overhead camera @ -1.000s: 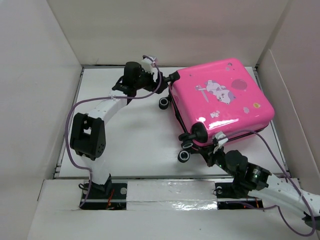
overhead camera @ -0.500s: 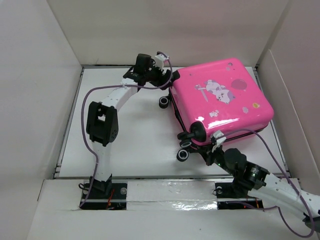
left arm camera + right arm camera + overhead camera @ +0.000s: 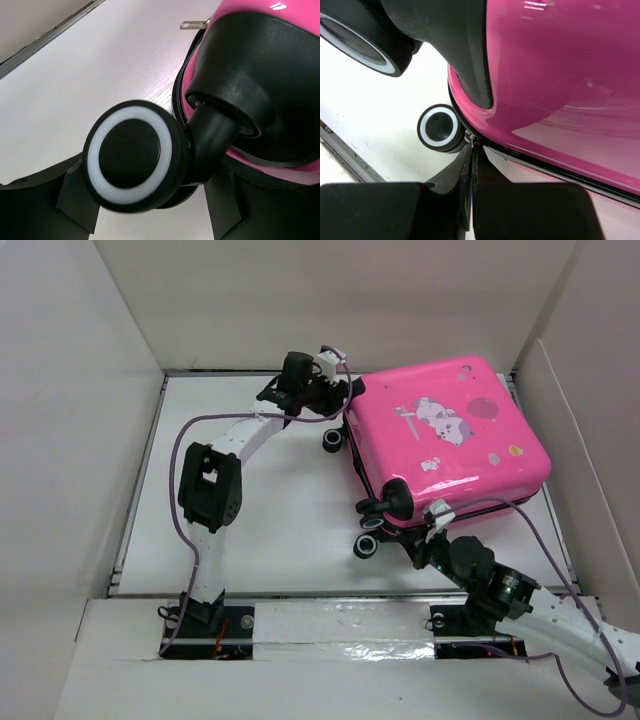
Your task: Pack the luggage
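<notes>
The luggage [image 3: 450, 440] is a closed hot-pink hard-shell suitcase lying flat at the back right of the white table. My left gripper [image 3: 345, 400] is at its far-left corner. In the left wrist view its jaws [image 3: 150, 200] stand open on either side of a black wheel with a white ring [image 3: 132, 152], under the pink shell [image 3: 285, 10]. My right gripper [image 3: 432, 540] is at the near corner. In the right wrist view it [image 3: 471, 145] is shut, with its tips on a small metal zipper pull [image 3: 470, 136] at the seam of the shell [image 3: 560, 75].
White cardboard walls stand on the left [image 3: 80, 440], at the back and on the right [image 3: 590, 440]. Three more wheels stick out of the suitcase's left side [image 3: 331, 443] [image 3: 369, 545]. Another zipper tab hangs from the suitcase's seam.
My left arm has swung right, and its gripper has come in around the suitcase's far-left wheel. The suitcase has shifted slightly to the right. My right gripper stays at the near corner.
</notes>
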Robot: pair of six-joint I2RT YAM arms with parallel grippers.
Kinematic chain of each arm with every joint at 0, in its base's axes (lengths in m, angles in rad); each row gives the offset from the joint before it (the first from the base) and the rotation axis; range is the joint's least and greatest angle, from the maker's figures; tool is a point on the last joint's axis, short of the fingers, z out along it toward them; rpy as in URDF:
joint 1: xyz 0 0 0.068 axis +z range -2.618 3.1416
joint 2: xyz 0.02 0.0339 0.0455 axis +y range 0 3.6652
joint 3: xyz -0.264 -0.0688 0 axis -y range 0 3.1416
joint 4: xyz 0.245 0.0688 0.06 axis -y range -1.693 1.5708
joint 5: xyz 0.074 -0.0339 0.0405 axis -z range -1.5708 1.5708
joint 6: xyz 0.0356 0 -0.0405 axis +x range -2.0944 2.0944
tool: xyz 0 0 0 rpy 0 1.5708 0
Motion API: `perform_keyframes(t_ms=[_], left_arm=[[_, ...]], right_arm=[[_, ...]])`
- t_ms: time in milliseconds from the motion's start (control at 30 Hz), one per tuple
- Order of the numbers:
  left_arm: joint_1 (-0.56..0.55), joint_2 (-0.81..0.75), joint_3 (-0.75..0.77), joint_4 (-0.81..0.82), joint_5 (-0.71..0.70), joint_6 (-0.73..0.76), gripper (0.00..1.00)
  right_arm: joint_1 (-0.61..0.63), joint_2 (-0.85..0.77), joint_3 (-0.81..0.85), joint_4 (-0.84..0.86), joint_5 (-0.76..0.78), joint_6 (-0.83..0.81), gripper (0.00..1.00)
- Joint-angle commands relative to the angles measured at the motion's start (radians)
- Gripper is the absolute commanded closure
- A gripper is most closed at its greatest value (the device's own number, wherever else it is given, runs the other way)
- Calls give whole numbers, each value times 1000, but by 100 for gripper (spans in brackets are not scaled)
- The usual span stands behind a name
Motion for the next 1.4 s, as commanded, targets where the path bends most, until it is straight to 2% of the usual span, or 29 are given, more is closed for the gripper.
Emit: perform_keyframes(t_ms=[0,100,133,167,300,333,367,433,500,533,567,600,633,667,767,800,967,1133,1267,1367], left_arm=[[15,-101,-81,199,-74,-88,100],[64,-159,-207,274,-134,-151,100],[84,-200,-255,352,-145,-177,100],[122,-220,-352,387,-159,-204,100],[233,-337,-632,629,-191,-431,100],[245,-378,-678,706,-215,-505,100],[245,-395,-760,734,-222,-522,100],[245,-452,-822,800,-248,-550,100],[245,-487,-934,912,-175,-583,100],[245,-503,-953,1002,-63,-590,100],[228,-501,-920,985,-29,-562,95],[207,-501,-883,943,-12,-527,85],[186,-498,-846,865,13,-489,59],[156,-495,-779,836,31,-435,47],[156,-452,-651,734,129,-407,19],[156,-452,-622,712,142,-391,19],[133,-324,-397,468,216,-291,6],[81,-226,-300,400,255,-268,5],[34,-123,-96,244,243,-144,6],[11,-54,7,155,182,-90,7]], right_arm=[[-13,-32,59,77,32,-18,100],[-13,-49,70,56,48,-30,100],[-25,-49,72,56,45,-42,100],[-25,-43,78,60,45,-48,100],[-94,14,96,83,-1,-82,100],[-105,26,99,89,-17,-93,100],[-114,37,104,106,-29,-98,100],[-145,62,104,127,-72,-113,100],[-154,78,110,151,-102,-121,100],[-169,95,111,154,-115,-124,100],[-169,101,114,161,-124,-127,100],[-179,105,114,164,-139,-127,100],[-179,103,113,164,-142,-122,100],[-179,98,110,164,-144,-121,100],[-179,74,96,166,-161,-116,100],[-179,69,95,166,-161,-115,100],[-179,65,87,171,-182,-111,100],[-179,100,87,186,-193,-111,100],[-179,114,85,186,-195,-108,100],[-179,114,85,186,-193,-108,100]])
